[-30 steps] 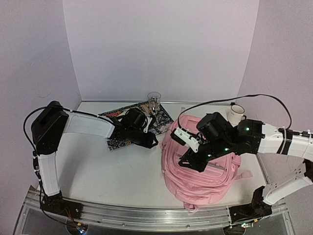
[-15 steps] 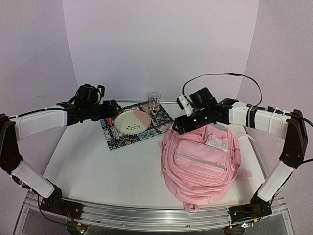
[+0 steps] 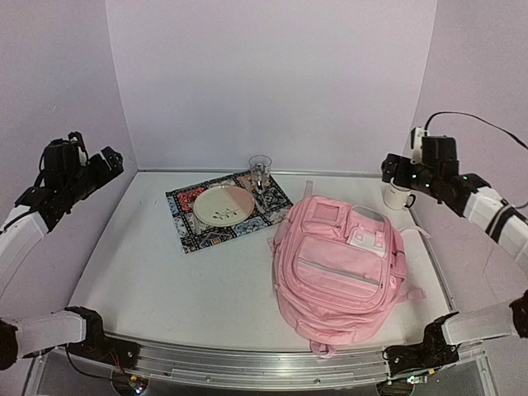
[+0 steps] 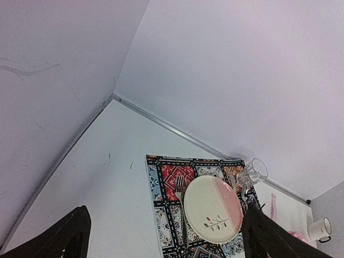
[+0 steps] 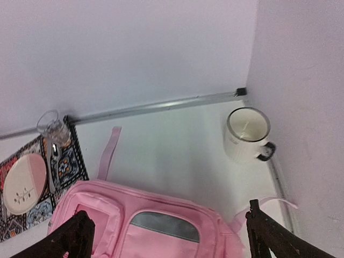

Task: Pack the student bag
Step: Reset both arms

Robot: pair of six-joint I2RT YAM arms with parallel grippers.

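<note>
The student bag [image 3: 342,264] is a large pink backpack lying flat on the right half of the table, front pockets up, with a small white patch. Its top edge and grey mesh panel fill the bottom of the right wrist view [image 5: 172,226]. My left gripper [image 3: 103,165] hangs high by the left wall, open and empty; its dark fingers [image 4: 70,236] frame the placemat below. Over the back right corner my right gripper [image 3: 394,172] is raised, open and empty, its fingertips [image 5: 274,236] spread above the bag's top.
A patterned placemat [image 3: 188,227] at the back centre carries a cream and pink plate [image 3: 223,205], with a fork [image 4: 180,204] beside it. A clear glass [image 3: 260,169] stands at the mat's far corner. A white mug [image 3: 398,195] sits in the back right corner.
Both arms have pulled up and outward from the middle of the table to the side walls. Both grippers have stayed open. The plate is now uncovered.
</note>
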